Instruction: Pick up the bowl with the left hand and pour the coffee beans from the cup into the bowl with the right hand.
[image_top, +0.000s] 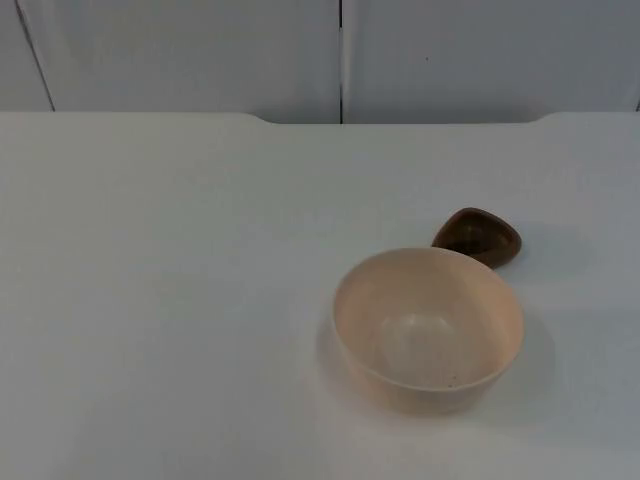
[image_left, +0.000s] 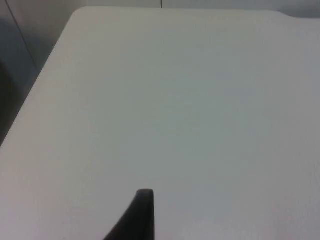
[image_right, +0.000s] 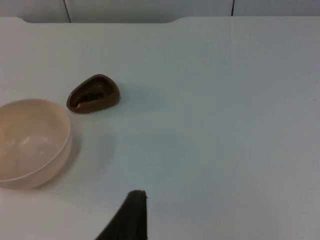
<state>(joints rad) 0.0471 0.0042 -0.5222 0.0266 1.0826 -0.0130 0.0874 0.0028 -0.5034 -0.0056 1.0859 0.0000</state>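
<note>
a black fingertip of the left end effector over bare white table.

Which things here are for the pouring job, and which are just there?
For the job:
- beige bowl, empty, upright
- small brown cup behind it, with something dark inside

Just there:
- white table
- grey partition wall

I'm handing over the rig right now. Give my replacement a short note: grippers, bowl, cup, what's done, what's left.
Left gripper: fingertip over bare table, holding nothing.
Right gripper: fingertip above the table, short of the cup, holding nothing.
Bowl: beige, upright, empty, right of centre.
Cup: small, brown, just behind the bowl, something dark inside.
Done: nothing.
Left: left lifts the bowl, right takes the cup and pours the beans in.
</note>
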